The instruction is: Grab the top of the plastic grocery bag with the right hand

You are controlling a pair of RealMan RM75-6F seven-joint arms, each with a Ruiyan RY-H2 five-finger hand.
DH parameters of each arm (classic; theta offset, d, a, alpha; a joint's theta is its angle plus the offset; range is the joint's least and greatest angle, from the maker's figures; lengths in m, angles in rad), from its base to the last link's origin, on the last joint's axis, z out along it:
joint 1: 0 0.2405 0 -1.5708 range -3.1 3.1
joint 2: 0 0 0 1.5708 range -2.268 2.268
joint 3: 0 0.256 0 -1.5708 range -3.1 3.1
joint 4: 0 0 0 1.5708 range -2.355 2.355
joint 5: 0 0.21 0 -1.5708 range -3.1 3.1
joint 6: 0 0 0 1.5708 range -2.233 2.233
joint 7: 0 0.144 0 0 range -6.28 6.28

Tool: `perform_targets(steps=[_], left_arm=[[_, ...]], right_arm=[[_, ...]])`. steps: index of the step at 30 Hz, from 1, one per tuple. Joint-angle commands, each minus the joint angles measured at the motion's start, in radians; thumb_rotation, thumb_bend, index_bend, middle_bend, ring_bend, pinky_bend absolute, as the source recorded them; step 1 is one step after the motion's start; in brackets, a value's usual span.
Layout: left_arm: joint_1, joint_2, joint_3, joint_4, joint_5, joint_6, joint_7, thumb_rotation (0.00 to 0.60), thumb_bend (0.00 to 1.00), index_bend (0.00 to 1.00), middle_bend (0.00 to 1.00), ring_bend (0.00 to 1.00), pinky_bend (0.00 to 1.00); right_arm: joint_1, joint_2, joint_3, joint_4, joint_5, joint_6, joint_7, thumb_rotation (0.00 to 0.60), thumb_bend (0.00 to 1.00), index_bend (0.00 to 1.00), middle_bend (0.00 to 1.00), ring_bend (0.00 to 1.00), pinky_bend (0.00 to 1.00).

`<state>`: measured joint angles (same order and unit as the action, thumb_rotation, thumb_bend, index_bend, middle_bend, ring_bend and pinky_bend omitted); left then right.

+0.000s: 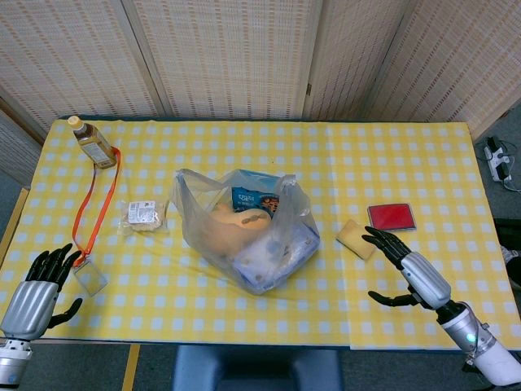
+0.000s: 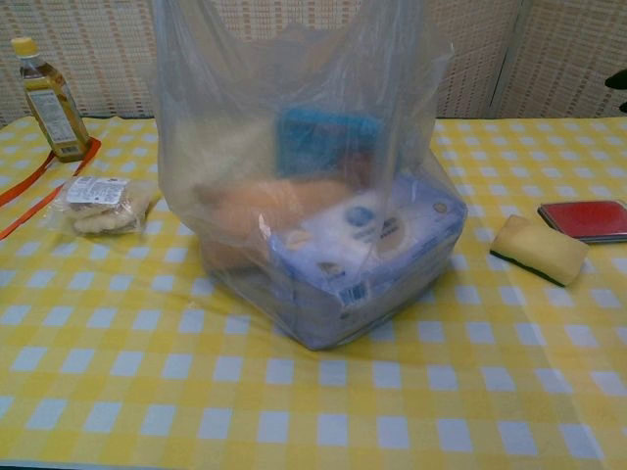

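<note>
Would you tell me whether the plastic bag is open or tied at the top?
Open: the plastic bag gapes, showing groceries inside.

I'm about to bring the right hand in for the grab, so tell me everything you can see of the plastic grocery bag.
The plastic grocery bag is thin, clear, crinkled film, standing upright on the yellow checked tablecloth near the table's middle. Its mouth gapes open at the top, with the film rising in two peaks at either side. Through it show a blue-and-white box at the bottom, an orange-tan item across the middle and a blue packet behind. Nothing outside touches it; the right hand is open, off to its right past the yellow sponge.
</note>
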<state>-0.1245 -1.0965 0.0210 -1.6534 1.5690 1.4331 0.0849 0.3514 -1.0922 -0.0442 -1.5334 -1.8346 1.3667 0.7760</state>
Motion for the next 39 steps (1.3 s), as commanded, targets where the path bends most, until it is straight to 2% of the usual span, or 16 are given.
perform_targets(steps=[1,5,11,18,28,33,39], left_arm=[[0.0,0.001,-0.002,0.002,-0.002,0.001,-0.003,0.6,0.35,0.0,0.03,0.01,0.0],[-0.002,0.003,-0.004,0.004,-0.007,-0.003,-0.009,0.6,0.34,0.0,0.03,0.01,0.0],[-0.001,0.007,-0.005,0.007,-0.008,-0.002,-0.02,0.6,0.35,0.0,0.03,0.01,0.0],[0.0,0.015,-0.008,0.009,-0.017,-0.004,-0.04,0.6,0.35,0.0,0.03,0.01,0.0],[0.006,0.024,-0.007,0.007,-0.008,0.011,-0.058,0.6,0.35,0.0,0.03,0.01,0.0],[0.009,0.03,-0.013,0.01,-0.023,0.011,-0.077,0.6,0.35,0.0,0.03,0.01,0.0],[0.009,0.038,-0.014,0.007,-0.027,0.008,-0.09,0.6,0.35,0.0,0.03,0.02,0.0]], right_arm=[[0.099,0.006,0.009,-0.004,-0.033,-0.022,0.21,0.6,0.27,0.0,0.0,0.0,0.0],[0.157,-0.018,0.019,0.003,-0.03,-0.002,0.447,0.6,0.27,0.0,0.0,0.0,0.0],[0.225,-0.034,0.034,0.011,-0.011,0.002,0.68,0.6,0.26,0.0,0.0,0.0,0.0],[0.283,-0.036,0.048,0.005,0.013,-0.013,0.792,0.6,0.26,0.0,0.0,0.0,0.0],[0.376,-0.067,0.065,0.012,0.042,-0.087,0.876,0.6,0.26,0.0,0.0,0.0,0.0],[0.429,-0.073,0.069,0.002,0.051,-0.13,0.966,0.6,0.24,0.0,0.0,0.0,0.0],[0.48,-0.078,0.083,-0.003,0.068,-0.175,0.955,0.6,0.24,0.0,0.0,0.0,0.0]])
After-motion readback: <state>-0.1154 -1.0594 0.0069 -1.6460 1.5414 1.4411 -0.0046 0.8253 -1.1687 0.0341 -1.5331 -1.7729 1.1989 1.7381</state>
